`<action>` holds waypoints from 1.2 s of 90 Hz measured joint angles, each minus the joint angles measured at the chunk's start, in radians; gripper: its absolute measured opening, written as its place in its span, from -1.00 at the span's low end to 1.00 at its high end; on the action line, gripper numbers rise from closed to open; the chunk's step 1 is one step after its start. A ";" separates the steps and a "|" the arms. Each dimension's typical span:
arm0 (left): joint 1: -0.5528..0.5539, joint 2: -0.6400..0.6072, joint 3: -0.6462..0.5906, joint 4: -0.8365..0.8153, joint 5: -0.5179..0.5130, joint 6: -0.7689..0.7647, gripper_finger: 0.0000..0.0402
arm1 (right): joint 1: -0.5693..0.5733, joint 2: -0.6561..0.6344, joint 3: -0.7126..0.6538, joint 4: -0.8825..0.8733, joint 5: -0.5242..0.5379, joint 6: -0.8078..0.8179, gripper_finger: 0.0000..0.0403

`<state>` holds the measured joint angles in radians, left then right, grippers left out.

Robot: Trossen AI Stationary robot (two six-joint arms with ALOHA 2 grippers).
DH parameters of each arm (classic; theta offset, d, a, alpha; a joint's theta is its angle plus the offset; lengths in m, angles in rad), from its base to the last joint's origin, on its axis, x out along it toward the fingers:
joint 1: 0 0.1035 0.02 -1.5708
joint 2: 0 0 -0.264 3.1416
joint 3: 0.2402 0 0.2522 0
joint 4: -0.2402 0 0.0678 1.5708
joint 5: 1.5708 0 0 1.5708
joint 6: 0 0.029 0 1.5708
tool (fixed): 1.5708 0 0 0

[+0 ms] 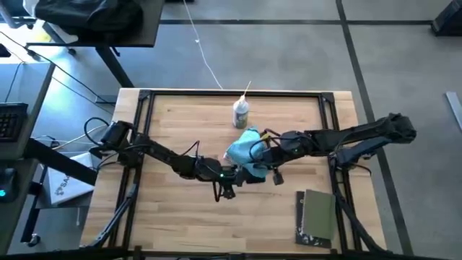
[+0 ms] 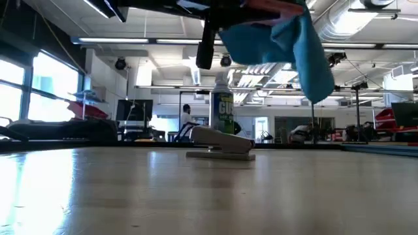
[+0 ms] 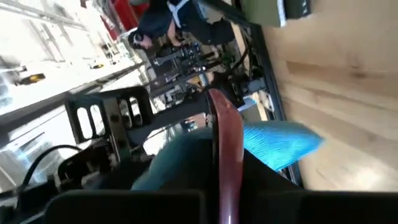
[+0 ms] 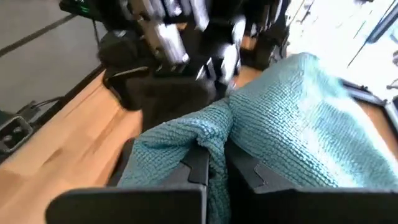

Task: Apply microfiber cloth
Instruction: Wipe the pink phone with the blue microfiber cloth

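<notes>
The turquoise microfiber cloth (image 1: pixel 244 150) is held up over the table's middle by my right gripper (image 4: pixel 217 158), which is shut on it; in the low view the cloth (image 2: pixel 304 49) hangs well above the tabletop. My left gripper (image 1: pixel 229 177) meets it from the left and is shut on a thin reddish-brown thing (image 3: pixel 222 143) seen edge-on, with the cloth (image 3: pixel 280 143) right behind it. Whether cloth and reddish thing touch is hidden. A small pale grey oblong thing (image 2: pixel 219 143) lies on the table below. My left gripper holds the thin reddish-brown thing between its two fingers, its edge (image 3: pixel 227 186) standing up out of the gap. The thing is lifted clear of the table. Which part the fingers have is hidden by the gripper itself. My right gripper pinches a bunched fold of the cloth (image 4: pixel 214 134) between its two fingers, several layers gathered in the gap. The fingers come about level from the table's right side. The cloth is lifted clear, draped slack over and past the fingers, one end hanging down.
A spray bottle (image 1: pixel 240 112) stands behind the grippers near the far edge. A flat olive-green book (image 1: pixel 316 217) lies at the near right. Bare wood lies to the near left. Black frame rails (image 1: pixel 144 115) run along the table's sides.
</notes>
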<state>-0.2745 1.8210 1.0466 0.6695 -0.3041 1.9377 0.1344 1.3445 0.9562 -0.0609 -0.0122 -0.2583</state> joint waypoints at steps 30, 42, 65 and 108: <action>-0.005 0.000 0.005 -0.014 0.009 0.002 -0.97 | -0.084 -0.038 0.000 0.037 0.191 -0.179 -1.00; -0.011 -0.001 0.011 -0.002 0.019 0.019 -0.97 | -0.118 -0.118 -0.004 -0.020 0.227 -0.220 -1.00; -0.011 -0.002 0.010 -0.020 0.012 -0.003 -0.97 | -0.108 -0.230 -0.004 -0.114 0.183 -0.176 -1.00; 0.008 -0.002 0.007 -0.049 0.030 -0.060 -0.93 | -0.013 -0.094 -0.003 -0.128 -0.032 -0.056 -1.00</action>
<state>-0.2666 1.8187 1.0534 0.6205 -0.2741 1.8778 0.1219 1.2509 0.9531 -0.1886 -0.0445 -0.3141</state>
